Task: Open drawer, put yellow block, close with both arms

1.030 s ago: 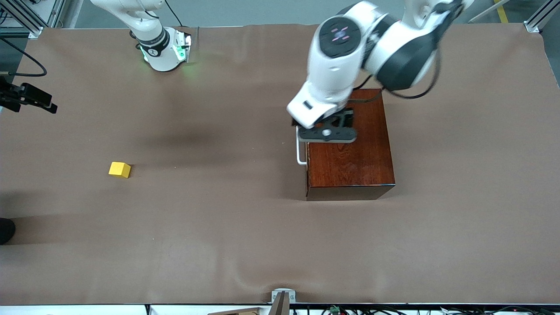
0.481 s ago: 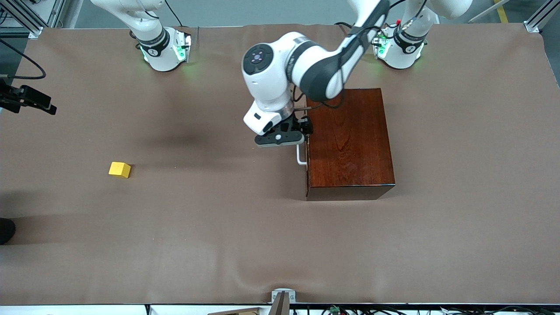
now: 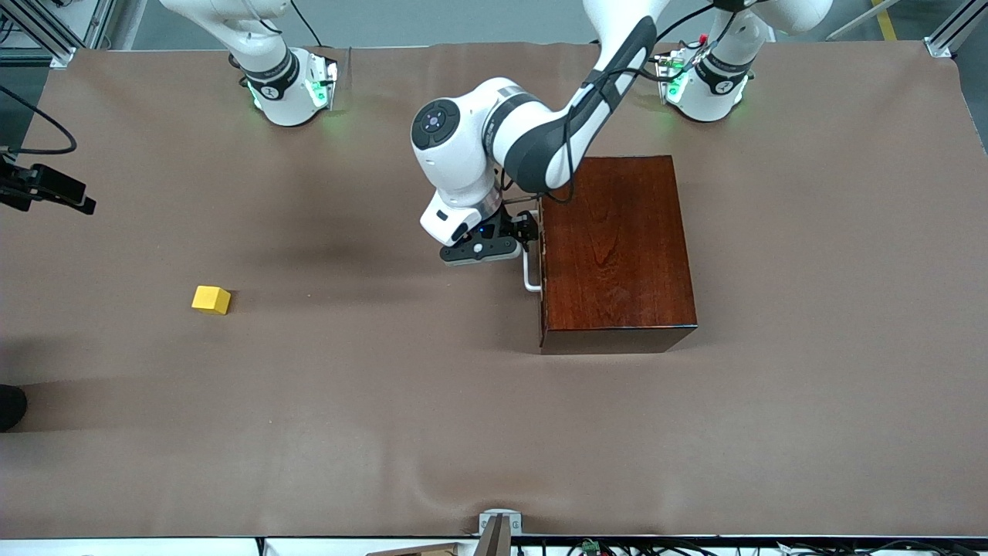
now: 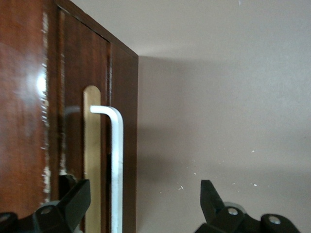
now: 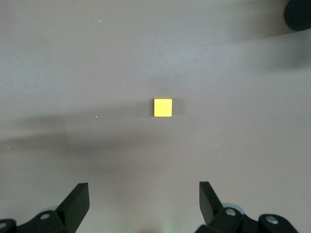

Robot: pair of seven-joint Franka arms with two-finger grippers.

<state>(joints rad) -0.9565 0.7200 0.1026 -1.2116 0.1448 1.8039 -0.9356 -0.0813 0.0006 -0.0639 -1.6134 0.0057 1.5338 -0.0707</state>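
left pincer (image 3: 502, 245) spread wide at drawer (image 3: 542, 255) handle (image 3: 529, 272), frame centre | right pincer (image 5: 145, 204) spread wide, high over yellow block (image 3: 211, 299)

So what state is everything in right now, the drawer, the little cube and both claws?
Dark reddish-brown drawer with white bar handle: shut.
Small yellow block: lying loose on the table.
Left gripper: fingers open around the handle.
Right gripper: fingers open, empty, over the block.

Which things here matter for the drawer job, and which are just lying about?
Job: drawer, shut in the mahogany box; white handle; yellow block; left gripper, open at the handle; right gripper, open above the block.

Lying about: black fixture at the table's edge.
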